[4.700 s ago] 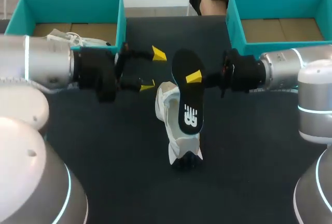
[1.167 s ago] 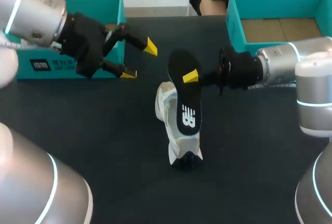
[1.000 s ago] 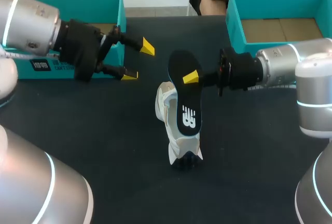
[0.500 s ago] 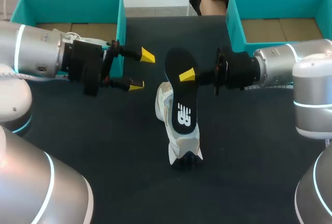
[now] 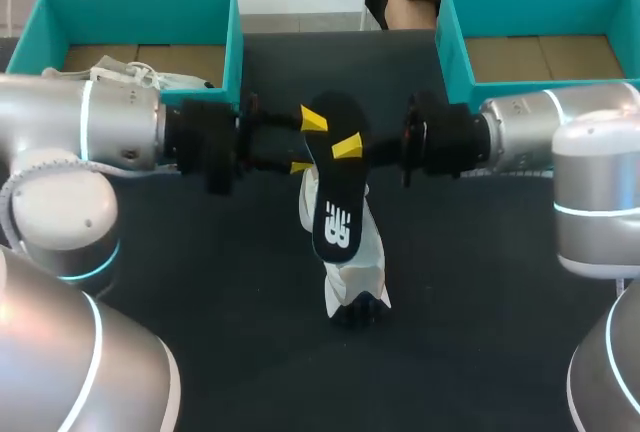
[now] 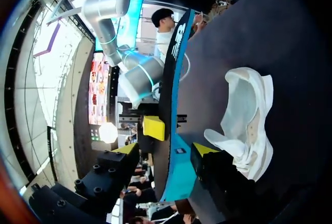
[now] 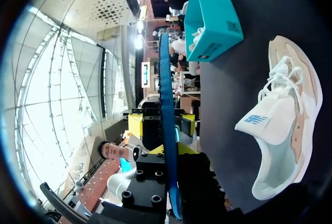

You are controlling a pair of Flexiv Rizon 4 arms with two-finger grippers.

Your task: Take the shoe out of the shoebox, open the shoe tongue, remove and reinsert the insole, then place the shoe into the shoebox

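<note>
Right end effector (image 5: 343, 148) is clenched on one end of the black insole (image 5: 330, 202), which sticks out roughly level from it. Left end effector (image 5: 306, 142) is released, its fingers straddling that same end (yellow tips almost meeting the right's). White shoe (image 5: 360, 257) rests on the worktop (image 5: 200, 302) beneath both. Likely risks: the tips collide, or the insole drops if the right lets go before the left clamps.

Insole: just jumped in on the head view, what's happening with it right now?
The right end effector is shut on the upper part of the black insole, holding it nearly flat over the white shoe, which lies on the table. The left end effector is at the same end of the insole, its fingers open on either side of it without gripping. The insole is out of the shoe and not yet reinserted.
</note>
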